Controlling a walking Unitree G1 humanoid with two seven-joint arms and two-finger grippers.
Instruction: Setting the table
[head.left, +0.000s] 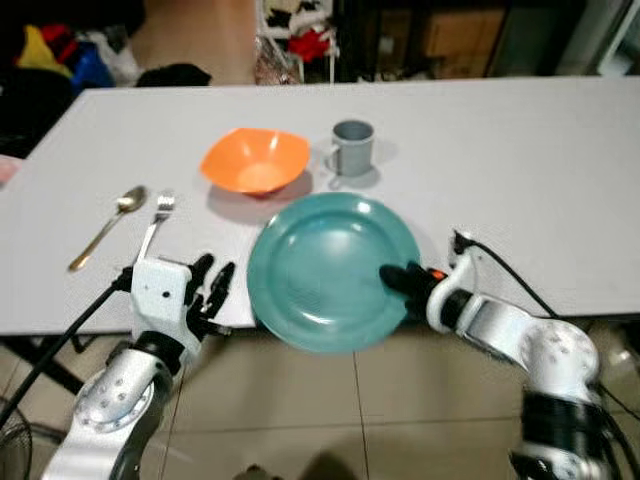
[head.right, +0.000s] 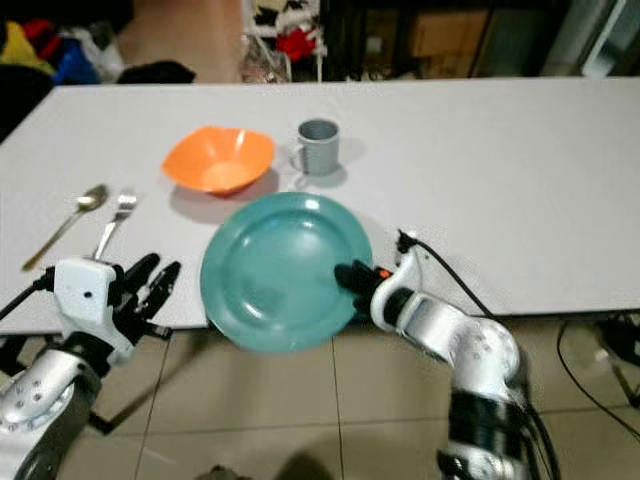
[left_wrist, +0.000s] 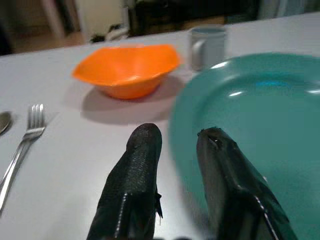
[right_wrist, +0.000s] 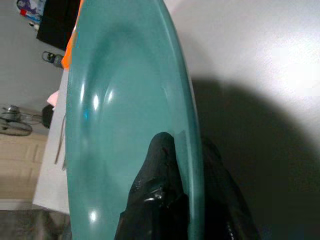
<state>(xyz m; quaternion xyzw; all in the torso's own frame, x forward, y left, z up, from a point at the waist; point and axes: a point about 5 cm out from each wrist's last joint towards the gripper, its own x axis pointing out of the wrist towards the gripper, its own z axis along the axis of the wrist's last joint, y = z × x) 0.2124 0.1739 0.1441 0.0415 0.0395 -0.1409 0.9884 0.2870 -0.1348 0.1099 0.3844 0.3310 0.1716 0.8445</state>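
Pinching teal plate (head.left: 320, 265) at right rim with my right gripper (head.left: 400, 280); stiff, glossy, likely slippery, so grip rim firmly. Left gripper (head.left: 212, 290) parted, empty, beside plate.

The teal plate (head.left: 320, 270) looks like glossy plastic, catching bright glints; the orange bowl (head.left: 255, 160) and grey mug (head.left: 352, 146) look smooth and duller. The spoon (head.left: 108, 226) and fork (head.left: 155, 226) are shiny metal on a matt white table (head.left: 520, 180), and the left gripper's fingers (left_wrist: 135, 180) are rough, textured black.
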